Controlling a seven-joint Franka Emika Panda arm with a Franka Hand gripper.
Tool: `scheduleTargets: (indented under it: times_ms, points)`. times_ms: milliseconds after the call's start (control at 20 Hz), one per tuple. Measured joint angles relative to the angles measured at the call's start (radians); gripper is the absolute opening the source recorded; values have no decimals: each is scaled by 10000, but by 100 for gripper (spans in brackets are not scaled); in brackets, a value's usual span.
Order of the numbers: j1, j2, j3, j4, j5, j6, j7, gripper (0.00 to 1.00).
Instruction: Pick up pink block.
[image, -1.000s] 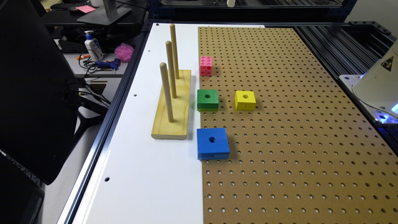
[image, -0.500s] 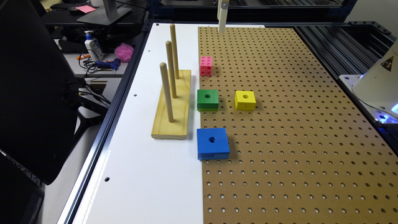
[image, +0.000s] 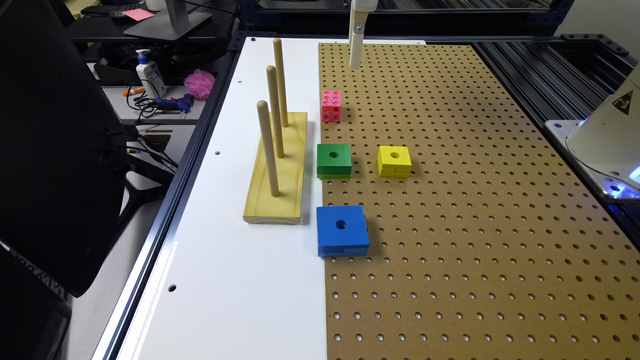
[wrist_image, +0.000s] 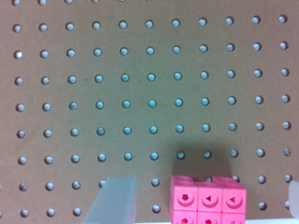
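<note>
While the jaws hang in the air above the far end of the pegboard (image: 450, 200), the pink block (image: 331, 106) sits on the board below them and a little nearer the camera, well apart from them and untouched. In the wrist view the pink block (wrist_image: 208, 200) lies between two pale fingers (wrist_image: 114, 198), one clearly seen on one side and only a sliver of the other at the picture's edge, so the jaws stand wide apart and hold nothing. A shadow falls on the board just beyond the block.

Farther from the jaws than the pink block, a green block (image: 334, 161) and a yellow block (image: 394, 161) rest side by side on the pegboard, each with a round hole in its top. Farther still lies a larger blue block (image: 342, 231). Beside these, on the white table (image: 225, 280), stands a wooden base with three upright pegs (image: 275, 165). The robot's white base (image: 607, 140) shows at the exterior view's right.
</note>
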Motion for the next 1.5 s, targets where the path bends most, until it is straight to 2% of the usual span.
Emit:
scheduleTargets:
  times_ms: [100, 250, 350, 500, 650, 750, 950, 1150, 1300, 1500]
  points:
    - [1, 312, 18, -33, 0, 323, 0, 100]
    - [9, 1009, 73, -18, 1, 1064, 2, 100]
    - [9, 1207, 141, 11, 1, 1278, 16, 100]
    - [13, 1230, 212, 84, 7, 1292, 25, 100]
    - [15, 1249, 398, 227, 8, 1292, 138, 100]
    - [15, 1260, 452, 278, 8, 1292, 159, 100]
    - [14, 1409, 456, 301, 8, 1360, 158, 100]
    - [14, 1958, 456, 352, 8, 1876, 158, 100]
    - [13, 2172, 456, 440, 8, 1961, 158, 100]
    - [12, 2666, 456, 483, 8, 2408, 158, 100]
